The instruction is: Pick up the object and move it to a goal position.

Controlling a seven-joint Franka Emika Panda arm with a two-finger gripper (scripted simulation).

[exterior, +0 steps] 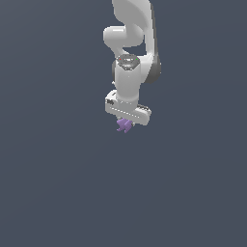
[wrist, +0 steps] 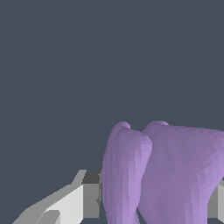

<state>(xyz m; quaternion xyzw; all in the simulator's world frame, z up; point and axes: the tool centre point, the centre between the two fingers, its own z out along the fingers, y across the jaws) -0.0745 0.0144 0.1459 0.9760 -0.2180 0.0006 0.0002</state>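
Observation:
The object (exterior: 124, 125) is a small purple bunch of curved lobes. In the exterior view it sticks out just under the white hand of my gripper (exterior: 126, 121), near the middle of the picture. In the wrist view the purple object (wrist: 166, 175) fills the space between the two grey-white fingers (wrist: 83, 199), with its lobes close to the camera. The fingers press against it on both sides, so my gripper is shut on the object. The fingertips themselves are hidden behind the hand in the exterior view.
The white arm (exterior: 130, 43) comes down from the top of the exterior view. All around is a plain dark grey-blue surface (exterior: 58, 183) with no other object and no visible goal marker.

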